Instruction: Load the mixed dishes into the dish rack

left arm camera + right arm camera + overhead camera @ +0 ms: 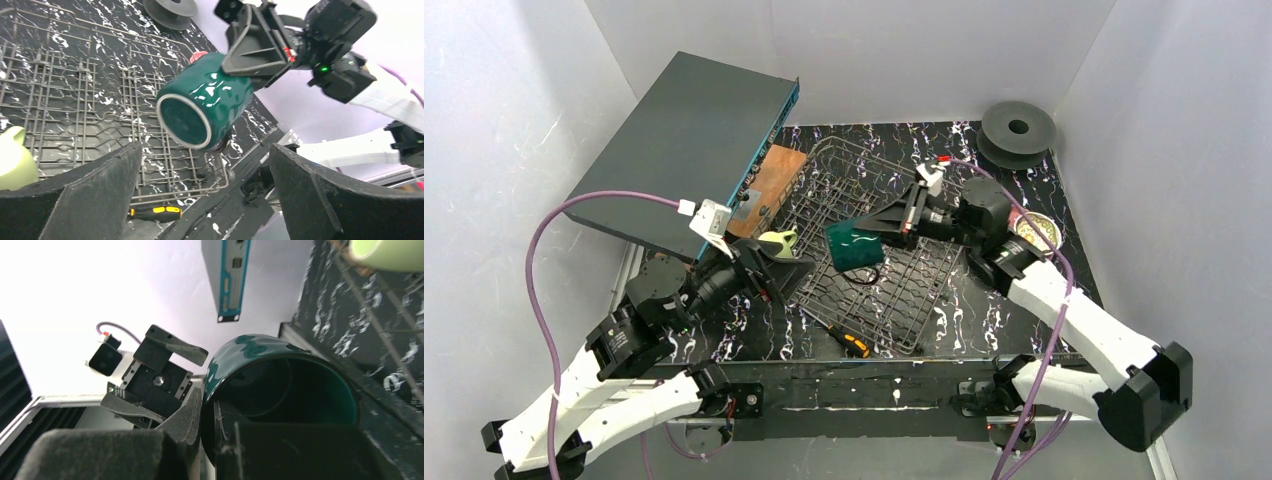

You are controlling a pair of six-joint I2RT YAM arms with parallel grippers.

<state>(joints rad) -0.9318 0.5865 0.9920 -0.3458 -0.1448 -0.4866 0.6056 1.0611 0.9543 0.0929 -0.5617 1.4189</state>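
Right gripper (879,230) clamped rim of dark green mug (854,247), mug tilted over dish rack (834,175); left gripper (786,265) stood wide open, empty, beside pale yellow-green mug (779,239)

The pale yellow-green mug (14,160) is cut by the picture's edge; the pink speckled plate (1044,229) is half hidden behind the right arm (1074,318).

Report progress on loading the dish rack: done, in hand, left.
Done: nothing clearly; the pale mug sits at the left edge of the rack, inside or not I cannot tell. In hand: the right gripper holds the green mug over the rack. Left: the plate on the table, right of the rack.
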